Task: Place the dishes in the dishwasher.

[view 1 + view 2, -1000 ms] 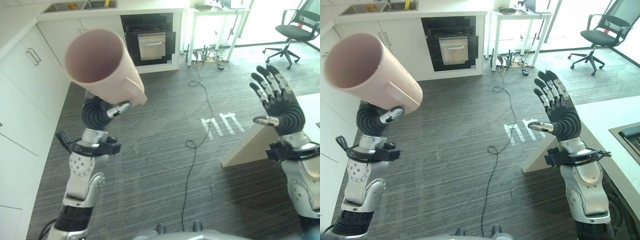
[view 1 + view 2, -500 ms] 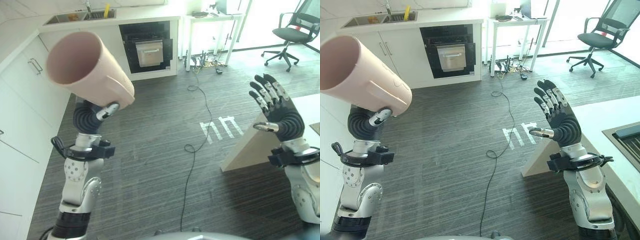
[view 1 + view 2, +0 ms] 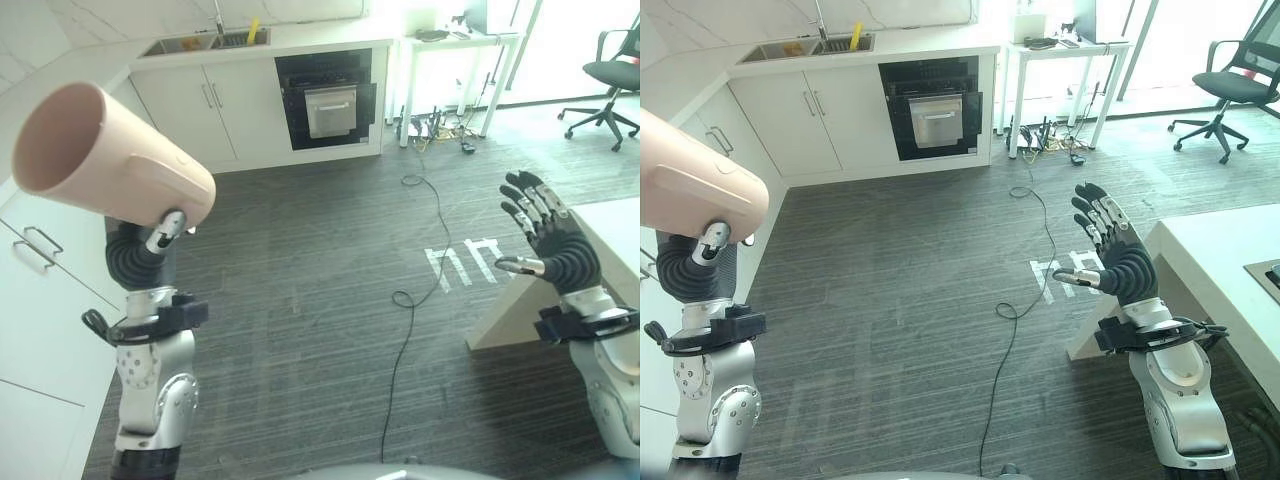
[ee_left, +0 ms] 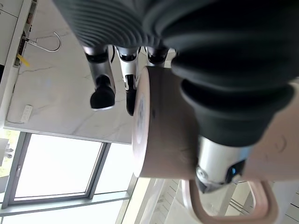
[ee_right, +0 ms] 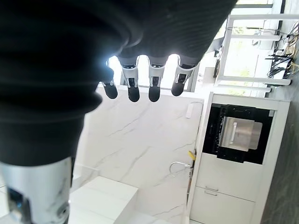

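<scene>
A: What is the left hand (image 3: 140, 255) doing?

B: It is gripping a large pale pink plastic mug (image 3: 110, 158) up in the air at the left of the scene. The mug is lying tilted, its open mouth facing up and to the left. In the left wrist view the thumb is pressing across the mug's wall beside its loop handle (image 4: 229, 215), while the fingers (image 4: 103, 88) are reaching past the base.

A: And the right hand (image 3: 1118, 262)?

B: It is hovering at the right with its palm turned inward, fingers straight and spread, holding nothing. It is hanging beside the corner of a white countertop (image 3: 1210, 262) at the near right.

A: What is lying beyond the arms?

B: A dark striped floor (image 3: 900, 290) is stretching back to white base cabinets (image 3: 820, 120) at the far wall. A black built-in appliance with a silver front panel (image 3: 936, 120) is sitting among them, its door closed. A sink (image 3: 810, 46) is set into the counter above the cabinets, a white table (image 3: 1065, 55) is standing to the right of the appliance, and a black office chair (image 3: 1230, 85) is standing at the far right.
</scene>
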